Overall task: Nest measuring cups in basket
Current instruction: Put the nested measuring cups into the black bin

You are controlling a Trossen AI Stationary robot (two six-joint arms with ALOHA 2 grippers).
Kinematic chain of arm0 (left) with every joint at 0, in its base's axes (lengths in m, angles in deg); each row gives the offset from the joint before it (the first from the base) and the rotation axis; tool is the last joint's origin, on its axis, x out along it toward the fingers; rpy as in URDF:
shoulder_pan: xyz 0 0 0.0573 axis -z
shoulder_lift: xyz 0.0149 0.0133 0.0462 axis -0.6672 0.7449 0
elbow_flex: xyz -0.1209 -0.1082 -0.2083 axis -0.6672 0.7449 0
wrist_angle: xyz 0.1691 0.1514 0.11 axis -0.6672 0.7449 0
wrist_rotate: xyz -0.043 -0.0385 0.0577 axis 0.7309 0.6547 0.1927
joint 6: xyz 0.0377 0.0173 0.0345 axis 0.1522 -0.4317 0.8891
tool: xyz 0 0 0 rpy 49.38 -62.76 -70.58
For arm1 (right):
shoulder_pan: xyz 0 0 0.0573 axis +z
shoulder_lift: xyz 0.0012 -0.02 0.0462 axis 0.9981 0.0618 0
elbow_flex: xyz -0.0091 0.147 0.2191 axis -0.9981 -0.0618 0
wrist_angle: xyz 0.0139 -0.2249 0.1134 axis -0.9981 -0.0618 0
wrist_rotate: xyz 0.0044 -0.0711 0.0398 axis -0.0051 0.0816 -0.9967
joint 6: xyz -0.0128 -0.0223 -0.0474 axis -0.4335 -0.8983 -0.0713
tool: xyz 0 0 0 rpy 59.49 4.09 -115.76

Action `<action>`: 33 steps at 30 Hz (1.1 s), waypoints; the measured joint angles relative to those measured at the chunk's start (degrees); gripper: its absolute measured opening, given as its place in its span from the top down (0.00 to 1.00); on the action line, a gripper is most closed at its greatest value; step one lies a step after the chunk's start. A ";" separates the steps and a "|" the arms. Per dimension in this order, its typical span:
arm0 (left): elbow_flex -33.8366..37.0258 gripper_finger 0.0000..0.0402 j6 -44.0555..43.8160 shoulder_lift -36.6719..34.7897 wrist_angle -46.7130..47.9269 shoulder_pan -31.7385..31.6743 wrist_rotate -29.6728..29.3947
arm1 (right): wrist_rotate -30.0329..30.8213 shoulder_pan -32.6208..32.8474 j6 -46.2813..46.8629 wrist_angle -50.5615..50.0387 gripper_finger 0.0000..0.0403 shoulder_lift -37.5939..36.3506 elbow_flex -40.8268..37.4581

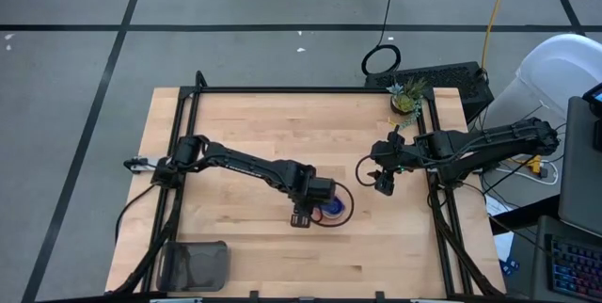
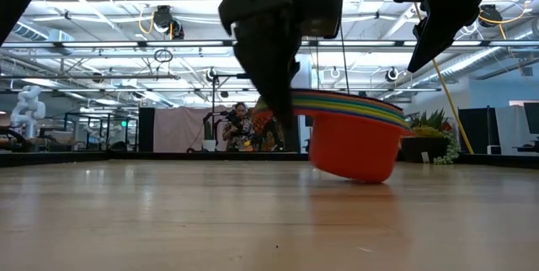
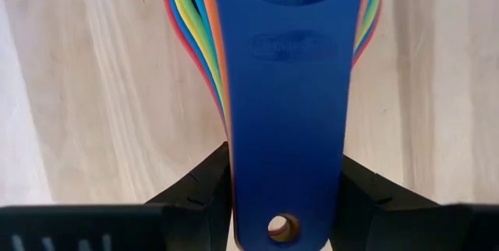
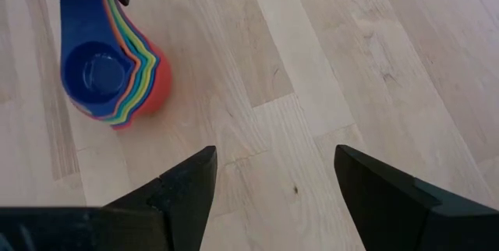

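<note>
From above, the left end effector (image 1: 303,216) sits mid-desk (image 1: 245,134), with the basket (image 1: 195,265) well apart at the near-left corner. At desk height, the nested measuring cups (image 2: 354,136) hang tilted, their bottom at or barely off the wood. Past its fingers (image 3: 195,196), the left end effector clamps the stacked handles. The right end effector (image 4: 269,196) waits beside, spread apart. Nesting looks finished; next comes letting go of the stack mid-desk.

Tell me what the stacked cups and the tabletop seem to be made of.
The cups, held by their handles in the left pincer, look like moulded plastic: solid bright colours, thin even rims, a soft sheen and an embossed mark on the blue handle. The tabletop looks like pale butcher-block wood, with visible grain and joined strips.
</note>
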 joint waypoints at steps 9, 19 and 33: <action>2.39 0.38 -2.56 0.04 -2.49 -0.02 -2.84 | -0.01 0.00 0.26 0.03 0.37 0.00 0.00; 2.50 0.25 -2.92 0.04 -3.28 -0.09 -3.10 | -0.01 0.00 0.44 0.06 0.37 0.00 0.00; 2.59 0.38 -1.94 2.89 -5.37 -0.41 -1.55 | 0.01 0.00 0.39 -0.10 0.37 0.00 0.02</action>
